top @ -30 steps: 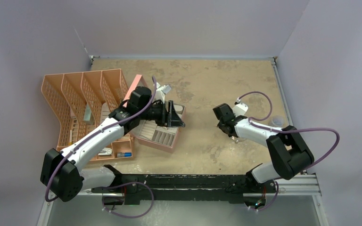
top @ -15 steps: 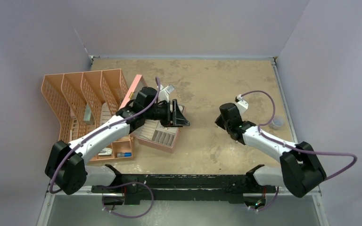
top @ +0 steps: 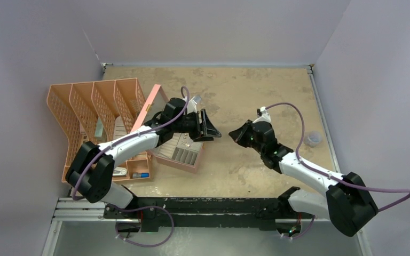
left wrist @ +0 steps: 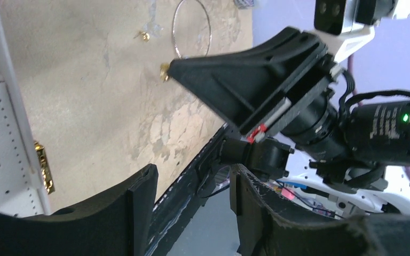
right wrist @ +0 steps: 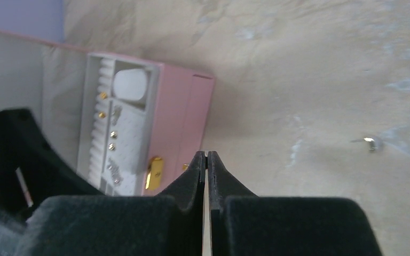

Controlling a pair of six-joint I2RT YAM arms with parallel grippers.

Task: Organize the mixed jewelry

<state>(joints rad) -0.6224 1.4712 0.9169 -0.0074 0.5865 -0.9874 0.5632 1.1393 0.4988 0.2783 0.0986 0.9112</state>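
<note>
On the sandy table lie a thin silvery hoop [left wrist: 192, 26] and one small gold stud [left wrist: 145, 36] [left wrist: 164, 72]; a second shows right at the tip of my right gripper [left wrist: 172, 65]. The pink jewelry box [top: 184, 154] stands open, with studs in its white insert [right wrist: 118, 136]. My left gripper [top: 209, 127] [left wrist: 192, 210] hovers open and empty over the box's right edge. My right gripper [top: 231, 135] [right wrist: 206, 156] is shut, its tip pointing at the box. Whether it pinches anything tiny is not visible.
A pink mesh organizer [top: 93, 104] with several slots fills the left side, a blue-capped tube [top: 141, 175] in its front tray. A small clear cup [top: 313, 138] stands by the right wall. The box's gold clasp [right wrist: 154, 173] faces my right gripper.
My right arm has swung left from the table toward the box, and its jaws have shut. My left gripper has shifted right over the box's edge, still open.
</note>
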